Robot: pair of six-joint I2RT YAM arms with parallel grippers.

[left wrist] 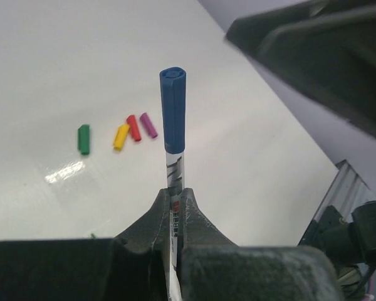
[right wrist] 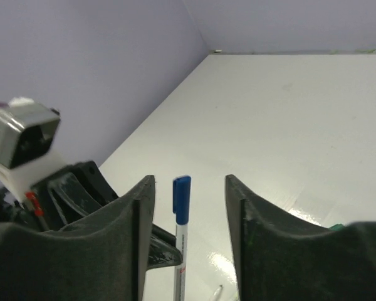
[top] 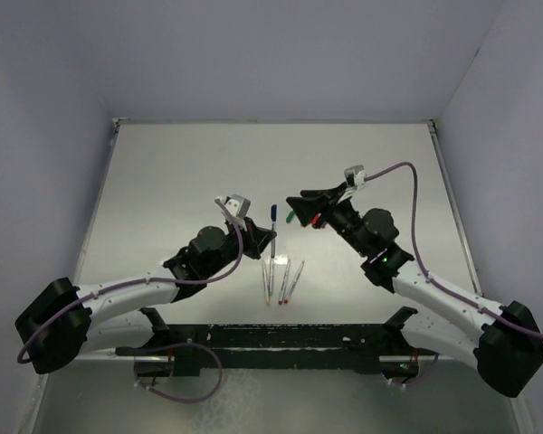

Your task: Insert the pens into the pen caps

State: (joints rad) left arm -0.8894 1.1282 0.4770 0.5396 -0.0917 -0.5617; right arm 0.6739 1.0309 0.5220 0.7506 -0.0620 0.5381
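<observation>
Pale lilac walls (top: 253, 54) enclose a white tabletop (top: 163, 181), and both arms reach toward its middle. The left gripper (left wrist: 175, 195) is clamped on the barrel of a pen (left wrist: 175, 172), whose far end wears the blue cap (left wrist: 173, 110). The right gripper (right wrist: 190, 179) stands with its jaws apart, both to the right of that cap and clear of it. Four other pens (top: 283, 278) lie close together on the tabletop between the arms. A green cap (left wrist: 83, 138), yellow cap (left wrist: 121, 137), red cap (left wrist: 133, 128) and purple cap (left wrist: 148, 125) lie loose on the surface nearby.
</observation>
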